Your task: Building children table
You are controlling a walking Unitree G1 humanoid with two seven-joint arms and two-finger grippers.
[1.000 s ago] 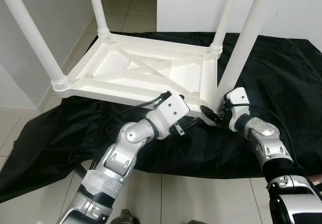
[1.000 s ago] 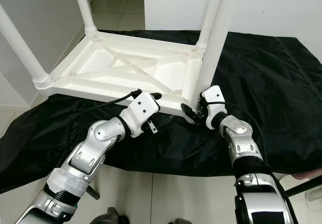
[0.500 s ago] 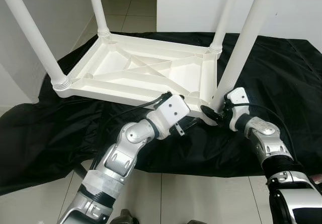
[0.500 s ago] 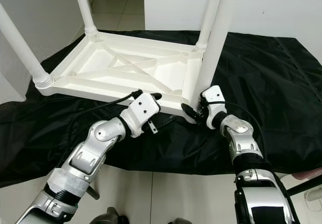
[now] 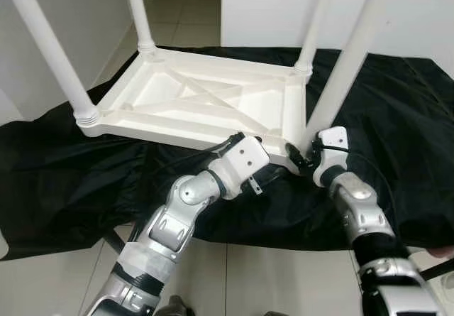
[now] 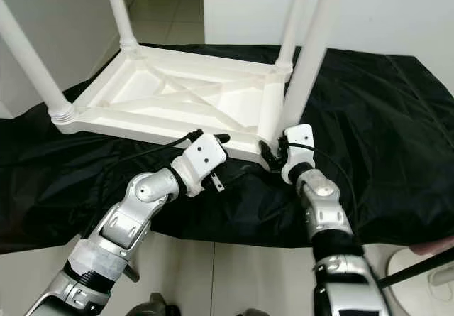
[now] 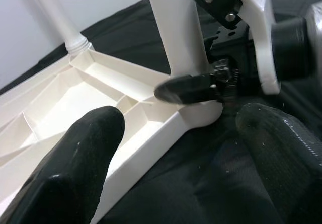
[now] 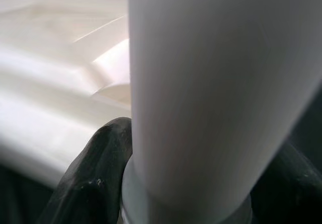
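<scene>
The white children table (image 5: 206,103) lies upside down on a black sheet (image 5: 397,117) that is spread over a work table, and its legs point upward. Compared with 1 second ago, the fourth leg (image 5: 340,82) leans a little more to the right at the near right corner, and the right tool (image 6: 273,154) has moved closer to the corner, so the wrist now sits just beside the table frame. I judge from this that the leg is being seated or turned into its socket, and that the task is near its end, because the other 3 legs already stand in their corners.

The right tool pinches the base of the fourth leg: in the right wrist view the black fingers (image 8: 95,178) press against both sides of the white tube, just above its collar. The left tool (image 7: 176,148) is at the near edge of the table, just beside the same corner. Its 2 fingers are spread, with 1 over the ribbed underside and the other over the black sheet, so the edge passes between them, and I cannot tell if they touch it
</scene>
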